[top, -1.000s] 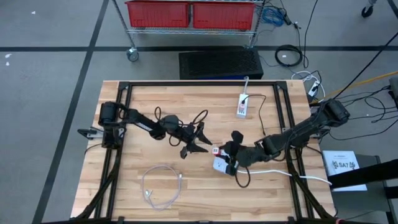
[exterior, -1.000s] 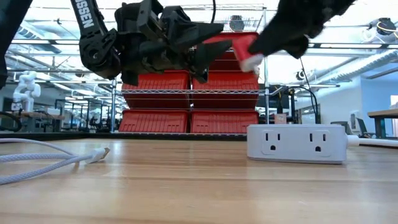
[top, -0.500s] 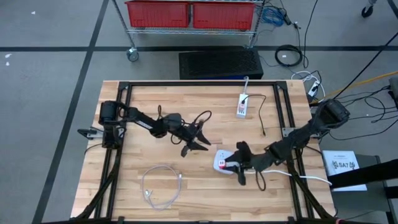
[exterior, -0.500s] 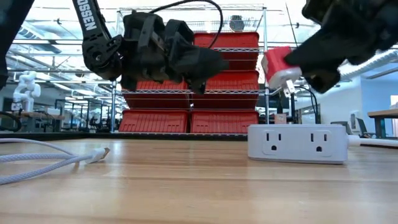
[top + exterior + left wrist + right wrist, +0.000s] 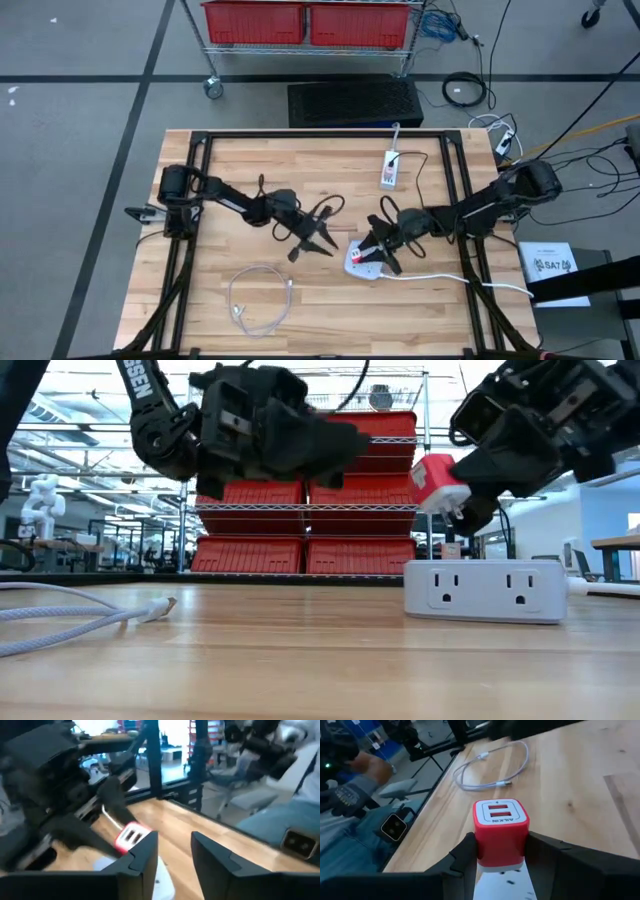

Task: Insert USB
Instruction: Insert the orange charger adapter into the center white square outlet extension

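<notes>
A red-and-white USB charger [image 5: 499,827] with two ports on its face hangs in my right gripper [image 5: 372,247], just above the white power strip [image 5: 485,592] that lies flat near the table's middle. The low view shows the charger [image 5: 435,480] tilted, its prongs [image 5: 457,508] clear of the strip. My left gripper [image 5: 318,240] hovers open to the left of the charger, pointing at it, with nothing between its fingers [image 5: 145,857]. The white USB cable [image 5: 258,300] lies looped on the table near the front left, its plug end [image 5: 158,605] on the wood. My right gripper pinches the charger's two opposite red sides [image 5: 479,840] between its two fingers [image 5: 462,857]. It comes from the table's right, slanting slightly down, and the port face points mostly upward. The charger is lifted clear, tilted, prongs down toward the strip.
A second small white power strip [image 5: 390,168] lies toward the far edge with a dark cord beside it. A black frame [image 5: 300,135] runs around the tabletop. Bare wood lies between the cable loop and the strip. A person's legs show beyond the table in the wrist views.
My right gripper has come down with the charger toward the power strip, swinging its wrist round so that it now reaches in from the right. The charger has tipped from level to tilted, prongs toward the strip. My left gripper has rolled a little in place.
</notes>
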Controlling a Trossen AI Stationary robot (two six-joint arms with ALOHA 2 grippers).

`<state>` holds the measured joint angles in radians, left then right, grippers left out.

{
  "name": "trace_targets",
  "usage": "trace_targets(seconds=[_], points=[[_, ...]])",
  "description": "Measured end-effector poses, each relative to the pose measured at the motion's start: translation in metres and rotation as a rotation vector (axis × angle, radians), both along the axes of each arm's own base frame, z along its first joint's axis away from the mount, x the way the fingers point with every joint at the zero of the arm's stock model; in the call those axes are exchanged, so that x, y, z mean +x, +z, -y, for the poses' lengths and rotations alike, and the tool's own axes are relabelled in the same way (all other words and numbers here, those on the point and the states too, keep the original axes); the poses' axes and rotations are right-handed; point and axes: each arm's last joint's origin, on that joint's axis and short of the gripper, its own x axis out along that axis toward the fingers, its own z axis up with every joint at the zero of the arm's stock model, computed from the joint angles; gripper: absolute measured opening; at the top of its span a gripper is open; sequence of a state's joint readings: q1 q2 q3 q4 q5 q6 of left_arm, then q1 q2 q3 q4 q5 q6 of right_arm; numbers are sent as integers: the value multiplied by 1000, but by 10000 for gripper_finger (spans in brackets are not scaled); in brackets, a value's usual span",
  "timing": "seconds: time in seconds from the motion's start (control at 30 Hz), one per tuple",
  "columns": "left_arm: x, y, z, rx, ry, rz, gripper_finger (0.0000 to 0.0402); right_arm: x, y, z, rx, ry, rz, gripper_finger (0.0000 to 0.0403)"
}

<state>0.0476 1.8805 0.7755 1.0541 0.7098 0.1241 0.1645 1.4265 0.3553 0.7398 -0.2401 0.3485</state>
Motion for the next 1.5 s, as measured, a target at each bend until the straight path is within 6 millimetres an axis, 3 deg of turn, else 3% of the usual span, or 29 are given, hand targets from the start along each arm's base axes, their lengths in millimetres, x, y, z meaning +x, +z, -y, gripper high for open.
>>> trace_targets(seconds=[0.4,0.87,1.17,1.5], points=[[39,20,8,295,77,-71,195,3,3,7,30,34,-9,110],[51,37,20,468,-48,-71,197,5,4,6,36,55,-20,109],[57,46,21,562,-7,-39,197,5,4,6,38,59,-20,109],[57,43,27,585,-42,-42,197,14,13,4,31,94,-15,109]])
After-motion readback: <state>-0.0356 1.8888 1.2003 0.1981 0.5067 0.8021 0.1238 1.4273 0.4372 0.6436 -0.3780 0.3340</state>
